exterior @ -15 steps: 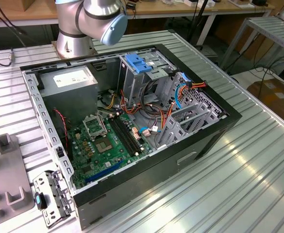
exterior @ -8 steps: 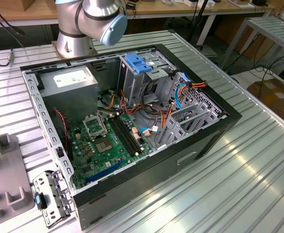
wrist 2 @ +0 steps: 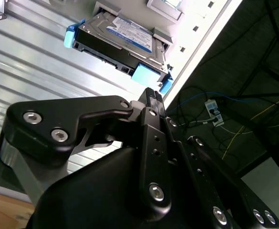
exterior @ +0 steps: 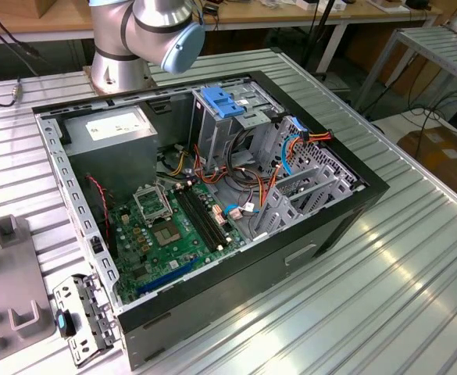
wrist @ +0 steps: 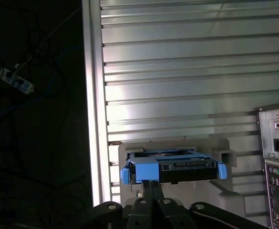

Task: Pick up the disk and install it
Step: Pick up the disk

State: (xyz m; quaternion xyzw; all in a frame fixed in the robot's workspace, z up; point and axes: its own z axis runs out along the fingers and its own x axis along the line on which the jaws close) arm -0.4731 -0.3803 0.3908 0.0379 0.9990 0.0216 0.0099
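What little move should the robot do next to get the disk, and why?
Probably ease the end effector a little closer onto the disk. In both wrist views its tip is right by the disk's near blue edge, with no sure hold evident, and the disk lies in a grey holder on the table.

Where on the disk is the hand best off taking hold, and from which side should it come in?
Probably the blue block jutting from the disk's connector end, narrow enough to pinch. Come in from above at that end, as the hand points down: the disk lies flat in a grey holder whose posts flank its sides, leaving this end open.
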